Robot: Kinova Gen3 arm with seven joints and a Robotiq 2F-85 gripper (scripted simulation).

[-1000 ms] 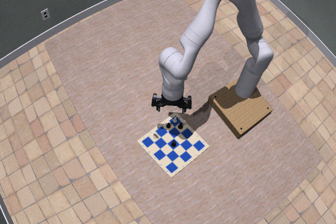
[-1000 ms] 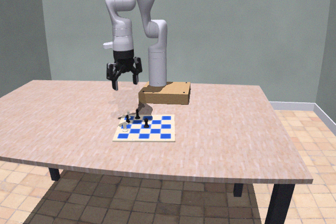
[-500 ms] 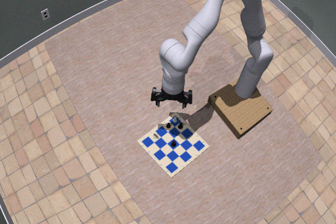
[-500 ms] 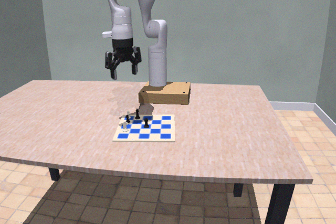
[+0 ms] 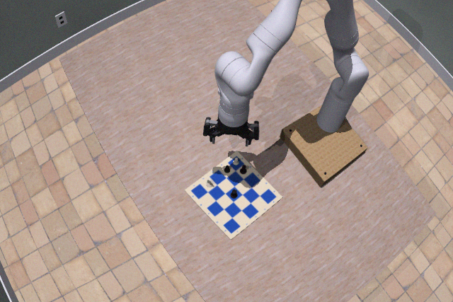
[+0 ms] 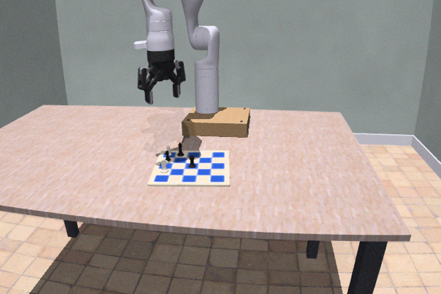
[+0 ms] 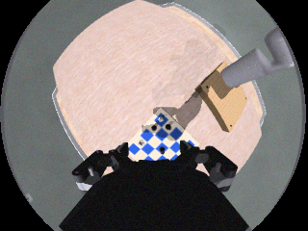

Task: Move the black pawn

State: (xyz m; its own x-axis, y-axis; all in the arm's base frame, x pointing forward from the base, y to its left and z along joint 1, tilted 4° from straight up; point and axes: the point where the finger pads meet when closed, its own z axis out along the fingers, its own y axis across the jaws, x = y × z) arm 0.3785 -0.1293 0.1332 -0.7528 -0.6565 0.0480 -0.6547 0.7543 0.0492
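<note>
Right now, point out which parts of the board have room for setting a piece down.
The blue-and-cream chessboard is free along its rows farthest from the tan wooden base block. Its corner nearest the block is crowded: black pieces and a white one. One black piece stands mid-board.

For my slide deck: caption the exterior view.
Open gripper hangs high above a blue chessboard holding several pieces.
</note>
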